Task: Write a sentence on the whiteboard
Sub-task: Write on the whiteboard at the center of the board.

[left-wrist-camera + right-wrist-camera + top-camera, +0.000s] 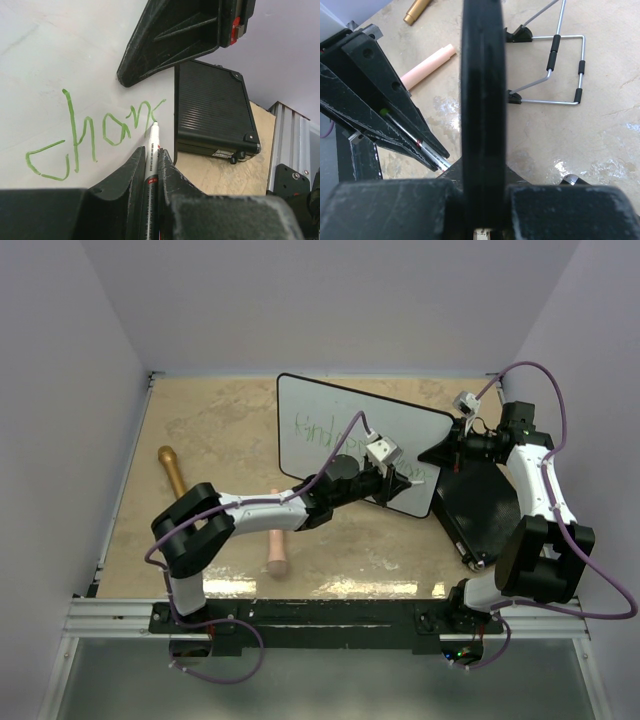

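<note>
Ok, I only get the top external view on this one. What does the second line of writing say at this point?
Observer: In the left wrist view the sentence reads roughly "chan" in green, plus a partial letter.
Operator: Is the pen on the board?
Observer: Yes. The left gripper is shut on the marker, whose tip touches the whiteboard at the last stroke.
Operator: And the right arm?
Observer: The right wrist view shows the right gripper clamped on the whiteboard's black edge.
</note>
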You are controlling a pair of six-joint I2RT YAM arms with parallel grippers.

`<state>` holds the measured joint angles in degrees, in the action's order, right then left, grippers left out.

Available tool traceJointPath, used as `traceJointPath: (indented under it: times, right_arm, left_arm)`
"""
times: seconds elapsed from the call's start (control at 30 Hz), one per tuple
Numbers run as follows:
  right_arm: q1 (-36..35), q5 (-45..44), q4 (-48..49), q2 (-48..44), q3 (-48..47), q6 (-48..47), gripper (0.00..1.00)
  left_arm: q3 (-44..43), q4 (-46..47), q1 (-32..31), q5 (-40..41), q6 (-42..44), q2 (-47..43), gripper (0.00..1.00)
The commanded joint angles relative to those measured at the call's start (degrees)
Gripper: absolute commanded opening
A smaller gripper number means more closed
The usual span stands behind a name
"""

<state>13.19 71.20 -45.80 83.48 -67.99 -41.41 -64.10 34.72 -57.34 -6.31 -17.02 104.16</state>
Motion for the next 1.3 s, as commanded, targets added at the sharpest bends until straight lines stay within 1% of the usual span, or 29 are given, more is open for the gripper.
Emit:
traceJointPath:
  times: [0.0,0.77,1.07,1.27]
  right_arm:
    - [-0.36,-2.38,-0.52,-1.74,-0.66,-1.31,0.00]
    - [-0.27,-2.47,-0.43,-1.57,-0.57,-1.31,0.00]
    - [-0.36,-2.47,-0.34,-1.66,-0.57,-1.22,0.00]
    - [-0.36,-2.47,-0.34,-1.66,-0.57,-1.31,0.00]
  left_arm:
    - [-2.70,0.96,0.65,-0.55,-0.56,1.22,0.00]
    - [-7.36,-0.18,0.57,-1.08,0.40,2.28,0.00]
    - [-6.83,-2.20,0.74,-0.55,0.93,2.89,0.00]
    - [-4.55,-2.82,0.65,-0.02,0.67,2.80,0.00]
